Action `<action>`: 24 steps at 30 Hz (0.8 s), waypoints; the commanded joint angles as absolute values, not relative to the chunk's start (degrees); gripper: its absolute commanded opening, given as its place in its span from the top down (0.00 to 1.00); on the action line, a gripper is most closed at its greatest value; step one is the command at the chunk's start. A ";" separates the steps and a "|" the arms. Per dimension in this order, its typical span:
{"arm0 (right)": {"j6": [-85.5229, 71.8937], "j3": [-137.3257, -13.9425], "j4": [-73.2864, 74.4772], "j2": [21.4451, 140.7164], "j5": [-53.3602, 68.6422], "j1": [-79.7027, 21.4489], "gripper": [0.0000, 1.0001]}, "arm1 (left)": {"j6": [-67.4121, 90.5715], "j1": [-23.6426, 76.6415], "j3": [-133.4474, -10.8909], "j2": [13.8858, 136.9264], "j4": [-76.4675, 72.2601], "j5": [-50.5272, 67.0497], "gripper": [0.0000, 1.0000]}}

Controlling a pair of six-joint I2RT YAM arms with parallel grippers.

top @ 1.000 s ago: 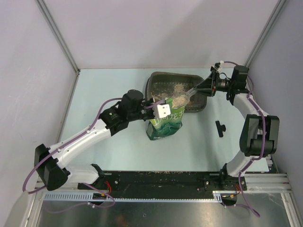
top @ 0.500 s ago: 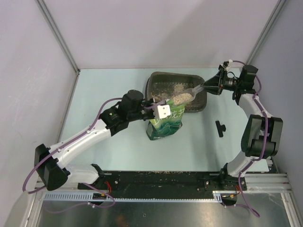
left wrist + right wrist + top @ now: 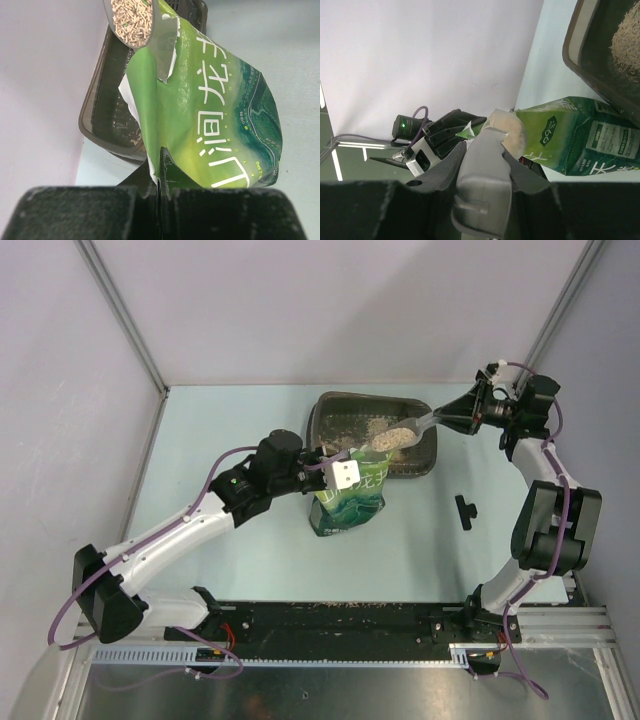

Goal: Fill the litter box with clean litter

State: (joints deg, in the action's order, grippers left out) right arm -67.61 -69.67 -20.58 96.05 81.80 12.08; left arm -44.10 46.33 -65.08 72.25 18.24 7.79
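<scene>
The dark litter box (image 3: pixel 330 405) lies at the back centre and holds a patch of tan clean litter (image 3: pixel 374 424). My right gripper (image 3: pixel 450 418) is shut on the handle of a clear scoop (image 3: pixel 393 439). The scoop is heaped with litter and hangs over the box's front right part. In the right wrist view the scoop's handle (image 3: pixel 484 185) sits between the jaws of the right gripper (image 3: pixel 485 150). My left gripper (image 3: pixel 325 466) is shut on the top edge of the green bag (image 3: pixel 350 498). It holds the bag upright in front of the box. The left gripper's pinch (image 3: pixel 161 162) on the bag (image 3: pixel 210 100) shows in the left wrist view.
A small black clip-like piece (image 3: pixel 466 510) lies on the table to the right of the bag. Grey walls close the table at the back and sides. The litter box (image 3: pixel 600 55) and its litter pile (image 3: pixel 627 40) show at the upper right of the right wrist view.
My right gripper has drawn back to the right, carrying the filled scoop from the bag's mouth out over the litter box. The left arm and bag have not moved.
</scene>
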 commanded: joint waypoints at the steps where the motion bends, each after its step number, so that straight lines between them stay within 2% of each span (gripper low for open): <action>1: -70.48 -73.29 -25.83 96.94 82.00 13.27 1.00 | -46.05 45.79 -66.09 69.43 13.10 6.59 1.00; 12: -69.87 -78.66 -25.14 101.33 80.16 15.12 1.00 | -45.79 45.62 -64.87 69.43 13.10 6.50 1.00; 24: -64.26 -85.69 -24.09 113.19 77.44 18.89 1.00 | -45.70 45.53 -63.20 67.68 13.53 5.36 1.00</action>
State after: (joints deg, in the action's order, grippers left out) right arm -67.94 -81.32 -23.86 110.28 79.02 17.72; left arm -44.23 46.09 -63.29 71.20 16.86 7.35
